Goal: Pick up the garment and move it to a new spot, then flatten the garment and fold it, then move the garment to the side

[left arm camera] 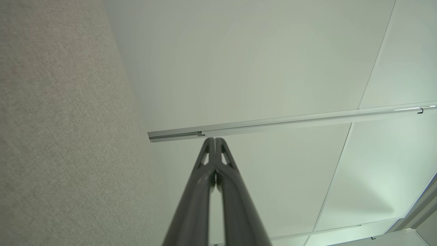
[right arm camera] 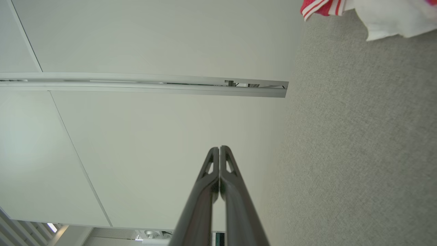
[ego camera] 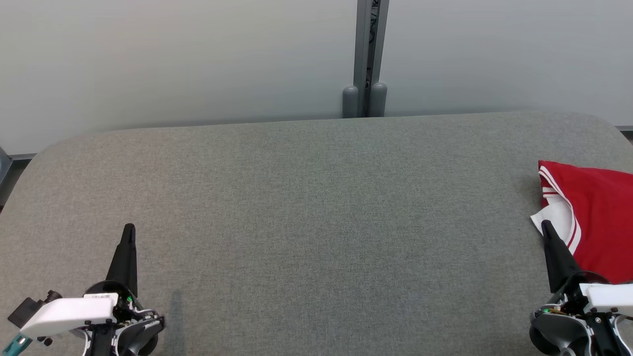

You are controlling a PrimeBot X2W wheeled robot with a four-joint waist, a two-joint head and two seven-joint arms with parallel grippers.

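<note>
Garment: red w/ white stripe trim and a white flap. You'll find it bunched on the table's right end, cut off by the head view's right border.
Table: grey fabric top, rounded corners. The middle and left show bare cloth btwn your two arms.
R gripper: fingers pressed together, nothing pinched. In head view its tip overlaps the garment's white flap. In R wrist view the cloth sits off to the side, well apart from the tips.
L gripper: fingers also pressed together, holding nothing, at lower left over the table, well apart from the garment. L wrist view confirms this.
Behind table: pale wall panels; grey post w/ two rounded caps at its base, mid-back edge.
In your way: can't see anything btwn R gripper and garment.
</note>
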